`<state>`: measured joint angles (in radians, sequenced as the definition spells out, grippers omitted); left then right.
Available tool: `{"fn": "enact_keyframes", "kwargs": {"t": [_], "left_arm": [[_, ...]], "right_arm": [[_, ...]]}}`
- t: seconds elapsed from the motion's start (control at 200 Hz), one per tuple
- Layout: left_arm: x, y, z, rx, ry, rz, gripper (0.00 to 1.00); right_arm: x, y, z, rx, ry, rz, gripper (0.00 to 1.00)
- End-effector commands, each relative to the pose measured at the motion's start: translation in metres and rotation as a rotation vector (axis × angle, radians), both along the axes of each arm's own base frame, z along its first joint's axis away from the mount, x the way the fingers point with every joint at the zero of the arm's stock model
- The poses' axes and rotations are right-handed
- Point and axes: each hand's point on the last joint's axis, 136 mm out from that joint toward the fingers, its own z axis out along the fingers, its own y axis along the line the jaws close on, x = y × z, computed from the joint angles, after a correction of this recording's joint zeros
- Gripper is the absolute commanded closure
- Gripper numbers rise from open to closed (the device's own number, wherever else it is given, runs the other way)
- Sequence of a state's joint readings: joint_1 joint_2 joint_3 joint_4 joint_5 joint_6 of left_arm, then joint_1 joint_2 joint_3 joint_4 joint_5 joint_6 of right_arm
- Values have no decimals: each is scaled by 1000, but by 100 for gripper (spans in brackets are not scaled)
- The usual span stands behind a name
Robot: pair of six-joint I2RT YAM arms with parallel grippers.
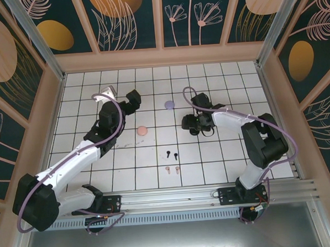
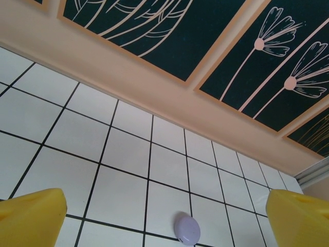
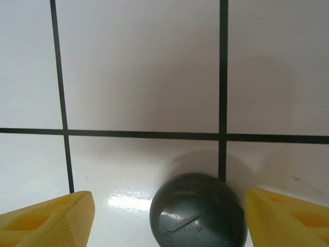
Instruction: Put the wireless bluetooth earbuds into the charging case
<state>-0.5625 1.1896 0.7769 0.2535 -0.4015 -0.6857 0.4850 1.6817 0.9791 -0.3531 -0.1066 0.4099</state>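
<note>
A round black charging case (image 3: 198, 212) lies on the white tiles between the yellow fingers (image 3: 51, 218) of my right gripper (image 3: 169, 203). That gripper is open, with a gap only on the left side of the case. In the top view the right gripper (image 1: 190, 123) sits low, right of centre. A lilac case (image 1: 168, 105) and a pink case (image 1: 142, 131) lie shut on the tiles. Two black earbuds (image 1: 171, 154) and two pink earbuds (image 1: 172, 169) lie nearer the front. My left gripper (image 1: 132, 101) is open and empty, facing the lilac case (image 2: 186, 228) ahead of its fingers (image 2: 31, 218).
The tiled floor (image 1: 100, 160) is boxed in by tan walls with dark floral panels (image 1: 126, 20). An aluminium rail (image 1: 174, 197) carries both arm bases along the front edge. A purple cable (image 1: 120, 112) loops over the left arm.
</note>
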Motion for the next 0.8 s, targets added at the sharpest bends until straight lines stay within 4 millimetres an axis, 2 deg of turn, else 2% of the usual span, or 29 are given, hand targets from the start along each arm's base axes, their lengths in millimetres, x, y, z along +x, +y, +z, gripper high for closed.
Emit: {"fn": "enact_keyframes", "kwargs": {"t": [0.0, 0.28, 0.475, 0.686, 0.796], "left_arm": [[6, -6, 9, 7, 9, -16, 1], [9, -27, 4, 24, 18, -125, 1], [11, -38, 2, 17, 23, -176, 1], [11, -45, 2, -7, 20, -203, 1], [12, -46, 2, -9, 20, -208, 1]], "right_arm": [[-12, 0, 7, 10, 15, -17, 24], [-22, -10, 18, -63, 13, -21, 23], [-13, -18, 12, -146, -17, 13, 22], [-5, -10, 0, -145, -3, 21, 23], [-10, -2, -2, -107, 14, 41, 23]]}}
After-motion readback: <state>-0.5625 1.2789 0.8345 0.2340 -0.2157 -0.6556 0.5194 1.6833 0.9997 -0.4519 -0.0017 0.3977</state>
